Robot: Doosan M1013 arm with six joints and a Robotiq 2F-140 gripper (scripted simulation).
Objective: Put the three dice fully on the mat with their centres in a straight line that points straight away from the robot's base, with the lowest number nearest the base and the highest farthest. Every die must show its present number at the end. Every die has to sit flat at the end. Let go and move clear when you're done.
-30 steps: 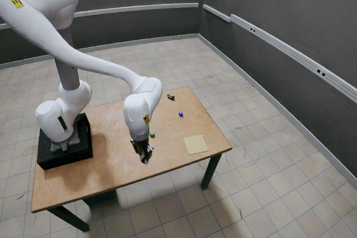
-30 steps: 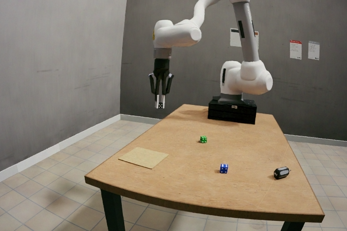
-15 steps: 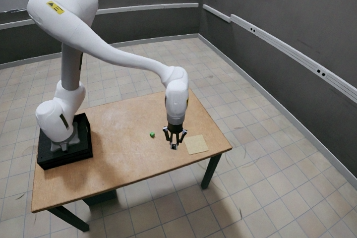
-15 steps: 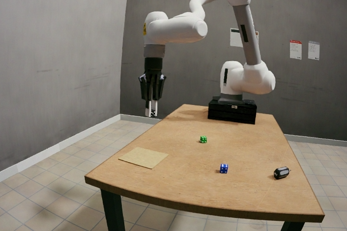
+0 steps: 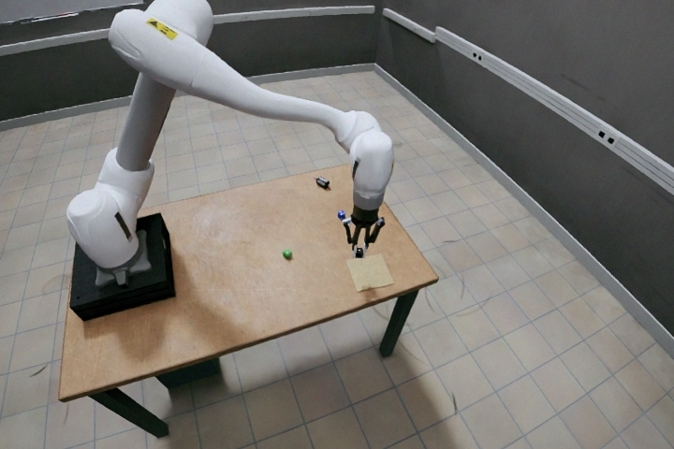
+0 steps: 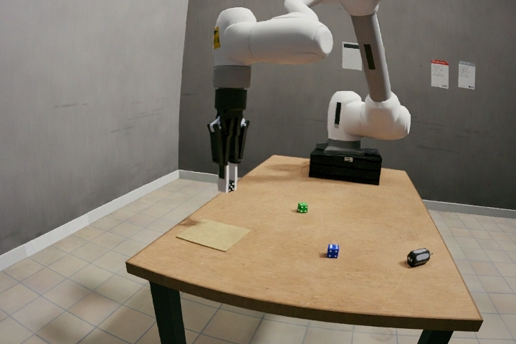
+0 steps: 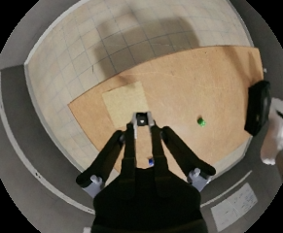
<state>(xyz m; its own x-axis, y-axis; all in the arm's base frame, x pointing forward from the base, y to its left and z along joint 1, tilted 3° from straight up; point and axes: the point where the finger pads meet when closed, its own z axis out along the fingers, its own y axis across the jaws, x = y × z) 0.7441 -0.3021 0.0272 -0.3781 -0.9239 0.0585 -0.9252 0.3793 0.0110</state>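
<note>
Now gripping a small black die with white pips (image 5: 358,253) (image 6: 231,185) (image 7: 141,120) in the nearly closed end effector (image 5: 358,251) (image 6: 228,186) (image 7: 142,116), holding it above the wooden bench (image 5: 227,265) (image 6: 347,284) (image 7: 180,78), probably needing to descend toward the square tan mat (image 5: 371,273) (image 6: 213,235) (image 7: 123,103), lying lower and nearer in the exterior view.

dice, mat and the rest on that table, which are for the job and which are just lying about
For the job:
- black die, in the gripper
- green die
- blue die
- mat

Just lying about:
- small black-and-grey object
</note>
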